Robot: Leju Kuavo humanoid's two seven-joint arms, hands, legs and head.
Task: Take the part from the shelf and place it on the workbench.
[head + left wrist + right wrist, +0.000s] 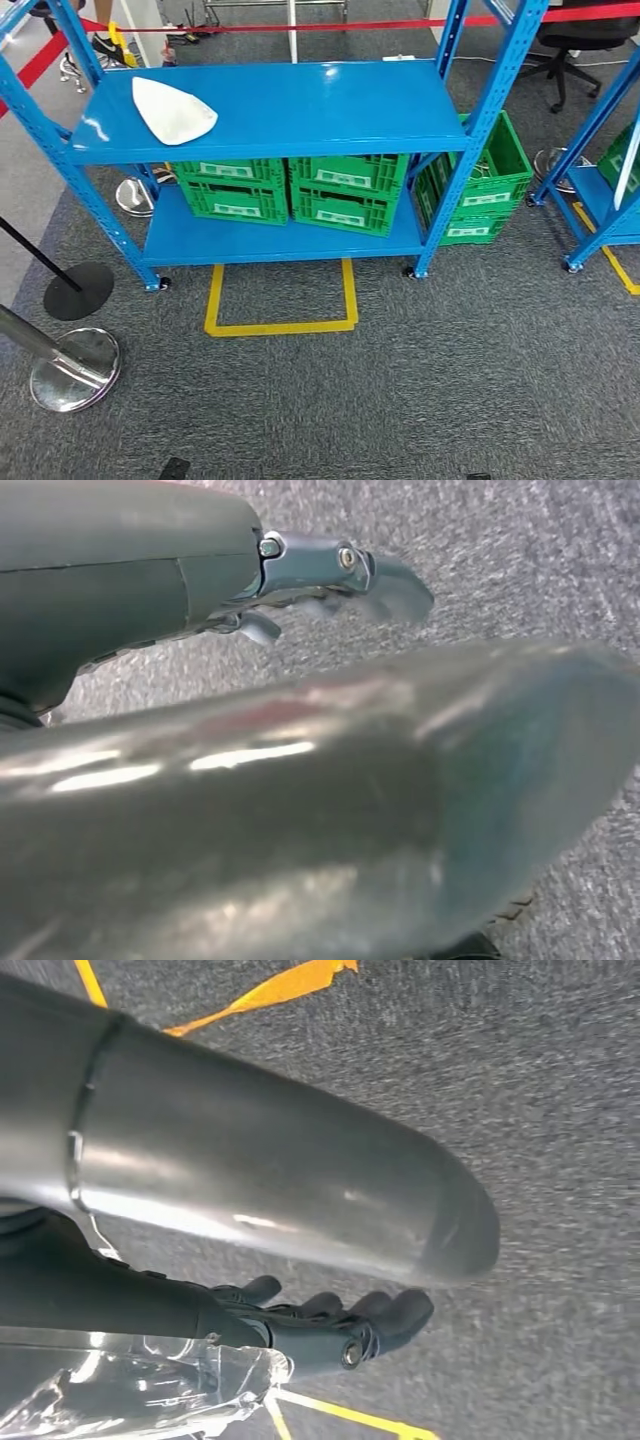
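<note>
Part (173,110), a white, flat, roughly triangular piece with rounded corners, lies on the top board of the blue shelf (317,105), toward its left end and close to the front edge. It looks thin and rigid, probably a light moulded or sheet piece with a smooth, perhaps slippery face; what it is made of cannot be told. Lying flat, it offers little for fingers to get under, so the pointed end toward the shelf's back left corner, or the near edge, seems the likeliest place to pinch, or it might be slid over the front edge first. Green crates (290,187) sit on the lower board, and another crate (483,180) stands beside the right post. Yellow tape (281,305) marks a square on the carpet in front. No workbench can be made out, and a second rack at the right is cut off. Left hand (324,575) hangs over carpet, fingers loosely extended and holding nothing, partly hidden behind a blurred silver arm. Right hand (332,1325) likewise hangs with fingers fairly straight and empty; clear wrapping beside it is hard to read.
</note>
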